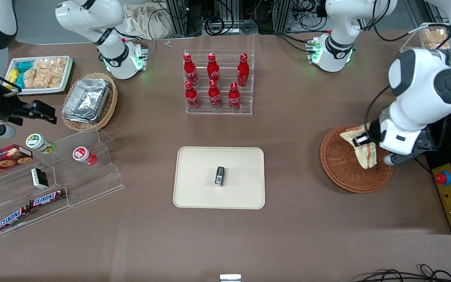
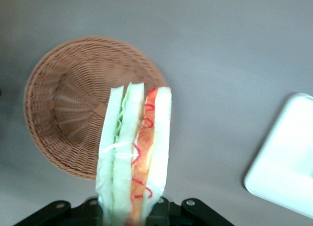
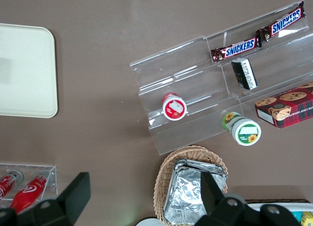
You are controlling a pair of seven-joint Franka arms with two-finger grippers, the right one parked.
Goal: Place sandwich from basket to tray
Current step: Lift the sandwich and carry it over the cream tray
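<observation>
**A:** So how far along was it? Looked to me like the pickup was done. The gripper [image 1: 367,141] had its jaws clamped on one end of the sandwich [image 2: 134,152], and the wedge stuck out from them, lifted above the basket [image 2: 63,108] rather than lying in it.

**B:** Agreed, grab done, drop-off not. The basket sat under the jaws with nothing else in it as far as I could see. The tray [image 1: 198,188] was well off to the side of the jaws, toward the middle of the surface [image 1: 288,235].

**A:** And the tray wasn't bare, a small dark packet [image 1: 219,175] lay near its middle.

**B:** Yep. I'd guess what was left was the carry across, lowering onto a free patch, and letting go.
</observation>
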